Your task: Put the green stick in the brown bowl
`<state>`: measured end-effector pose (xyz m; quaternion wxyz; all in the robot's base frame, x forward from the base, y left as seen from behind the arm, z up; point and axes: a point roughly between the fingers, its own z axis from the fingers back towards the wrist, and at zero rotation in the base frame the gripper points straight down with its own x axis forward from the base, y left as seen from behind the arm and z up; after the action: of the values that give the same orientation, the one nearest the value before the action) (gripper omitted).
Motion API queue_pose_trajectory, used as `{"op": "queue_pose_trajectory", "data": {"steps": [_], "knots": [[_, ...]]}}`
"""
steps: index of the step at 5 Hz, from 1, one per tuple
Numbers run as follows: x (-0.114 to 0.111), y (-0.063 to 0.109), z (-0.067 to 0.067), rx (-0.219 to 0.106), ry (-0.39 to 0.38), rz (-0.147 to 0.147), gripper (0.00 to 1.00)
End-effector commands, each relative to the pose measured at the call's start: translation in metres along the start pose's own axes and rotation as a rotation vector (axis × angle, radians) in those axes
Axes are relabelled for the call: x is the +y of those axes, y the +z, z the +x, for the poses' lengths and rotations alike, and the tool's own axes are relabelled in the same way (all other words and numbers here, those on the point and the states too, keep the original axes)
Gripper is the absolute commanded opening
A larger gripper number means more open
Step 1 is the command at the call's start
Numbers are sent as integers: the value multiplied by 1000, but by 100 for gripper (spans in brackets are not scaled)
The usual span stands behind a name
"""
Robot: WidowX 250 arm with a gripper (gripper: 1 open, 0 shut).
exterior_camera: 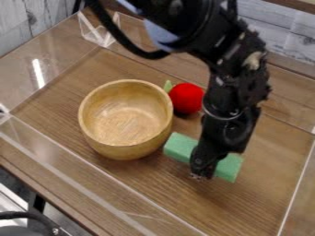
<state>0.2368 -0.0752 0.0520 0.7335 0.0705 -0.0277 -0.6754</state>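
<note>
The green stick (pixel 185 147), a flat mint-green block, is held just above the wooden table just right of the brown bowl (pixel 125 118), its left end close to the bowl's rim. My gripper (pixel 204 170) comes down from above onto the middle of the stick, its fingers straddling the block and shut on it. The stick's middle is hidden behind the fingers; both ends show. The round wooden bowl holds nothing.
A red ball with a green leaf (pixel 186 97) sits behind the stick, right of the bowl. Clear plastic walls (pixel 37 147) ring the table on the left, front and right. The black arm (pixel 234 64) reaches in from the upper middle.
</note>
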Motion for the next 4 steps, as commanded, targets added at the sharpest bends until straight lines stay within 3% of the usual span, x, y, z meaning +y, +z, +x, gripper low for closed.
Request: {"op": "queue_pose_trajectory", "data": {"steps": [1, 2, 3, 4], "knots": [[10, 22, -9, -2, -3, 72, 0], [9, 25, -37, 18, 33, 79, 0], [26, 35, -69, 43, 134, 83, 0], [45, 43, -91, 65, 249, 86, 0]]}}
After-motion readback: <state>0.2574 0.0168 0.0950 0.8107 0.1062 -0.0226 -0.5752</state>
